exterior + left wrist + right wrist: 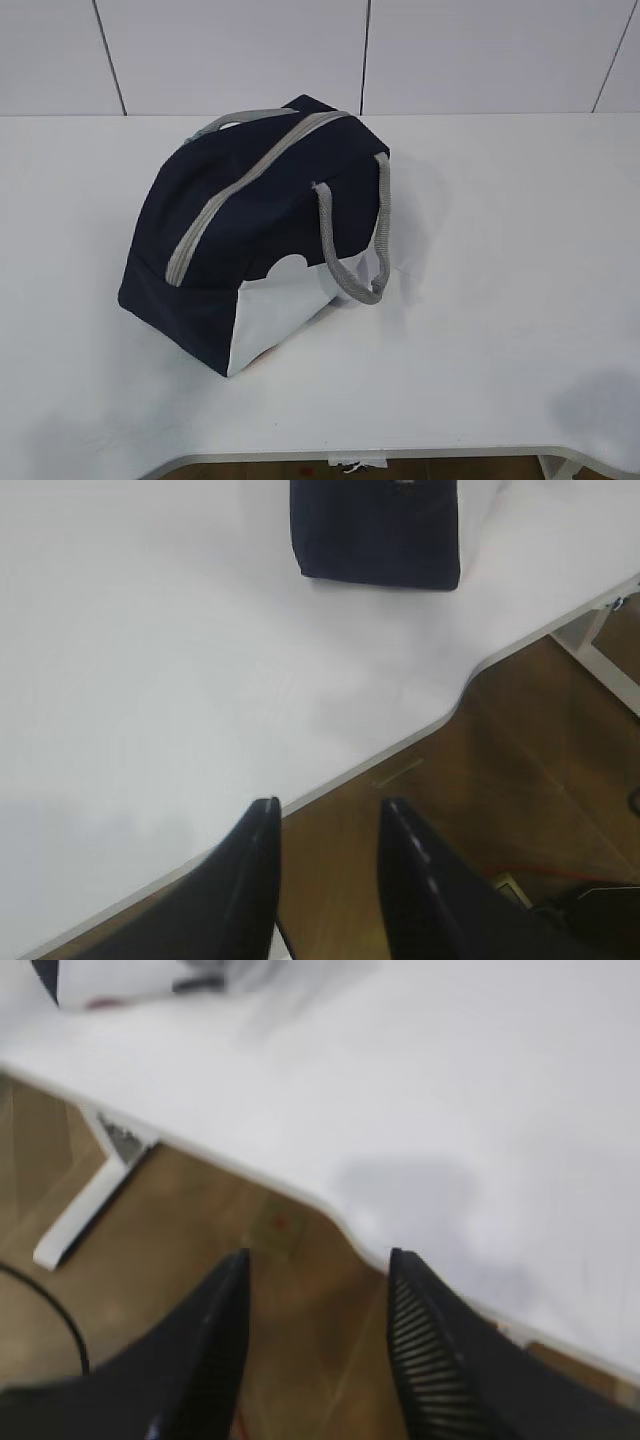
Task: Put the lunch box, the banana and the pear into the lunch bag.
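The navy lunch bag [250, 220] stands on the white table [500, 250], left of centre, with its grey zipper [235, 195] shut along the top and two grey strap handles [360, 240]. It shows at the top of the left wrist view [378, 535], and its white end panel at the top left of the right wrist view [110, 980]. The lunch box, banana and pear are out of view. My left gripper [328, 808] is open and empty over the table's front edge. My right gripper [318, 1258] is open and empty at the front edge too. Neither gripper shows in the exterior view.
The table's curved front edge [400, 745] runs under both grippers, with brown floor [520, 780] below. A white table leg [90, 1200] stands under the right side. A tiled white wall [300, 50] rises behind the table.
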Controlling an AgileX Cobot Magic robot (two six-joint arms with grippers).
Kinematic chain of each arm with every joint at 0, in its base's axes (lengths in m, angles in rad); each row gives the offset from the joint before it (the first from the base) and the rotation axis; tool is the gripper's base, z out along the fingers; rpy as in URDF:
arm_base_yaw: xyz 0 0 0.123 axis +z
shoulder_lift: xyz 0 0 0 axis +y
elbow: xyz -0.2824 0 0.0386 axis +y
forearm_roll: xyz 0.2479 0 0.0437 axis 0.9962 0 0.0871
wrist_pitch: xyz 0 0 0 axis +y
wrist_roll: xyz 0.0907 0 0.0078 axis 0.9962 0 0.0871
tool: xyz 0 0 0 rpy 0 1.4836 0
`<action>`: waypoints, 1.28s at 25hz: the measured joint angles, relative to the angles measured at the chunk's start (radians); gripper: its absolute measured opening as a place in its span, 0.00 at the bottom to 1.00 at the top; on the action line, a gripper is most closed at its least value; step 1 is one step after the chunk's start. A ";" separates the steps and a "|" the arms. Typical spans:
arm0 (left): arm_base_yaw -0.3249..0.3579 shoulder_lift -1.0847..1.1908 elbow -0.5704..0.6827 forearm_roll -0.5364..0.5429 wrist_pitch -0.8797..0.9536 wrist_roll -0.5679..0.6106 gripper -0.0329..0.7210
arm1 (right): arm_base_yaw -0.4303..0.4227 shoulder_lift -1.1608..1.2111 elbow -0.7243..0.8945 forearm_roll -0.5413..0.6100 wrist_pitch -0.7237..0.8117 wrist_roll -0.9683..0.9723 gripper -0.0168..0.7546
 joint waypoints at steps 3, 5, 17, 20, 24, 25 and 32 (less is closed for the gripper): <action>0.000 0.000 0.001 0.000 -0.015 0.000 0.38 | 0.000 -0.062 0.011 -0.007 -0.036 0.010 0.49; 0.000 0.000 0.001 0.000 -0.015 0.000 0.38 | 0.000 -0.064 0.018 -0.016 -0.055 0.026 0.49; 0.000 0.000 0.051 -0.013 -0.155 0.000 0.36 | 0.000 -0.065 0.037 -0.029 -0.094 0.046 0.49; 0.000 0.000 0.051 -0.013 -0.157 0.000 0.36 | 0.000 -0.065 0.037 -0.029 -0.095 0.046 0.49; 0.024 0.000 0.051 -0.021 -0.157 0.000 0.36 | -0.004 -0.065 0.038 -0.029 -0.096 0.046 0.49; 0.024 0.000 0.051 -0.021 -0.157 0.000 0.36 | -0.009 -0.065 0.038 -0.029 -0.097 0.046 0.49; 0.280 0.000 0.051 -0.044 -0.159 0.000 0.36 | -0.197 -0.065 0.038 -0.010 -0.101 0.053 0.49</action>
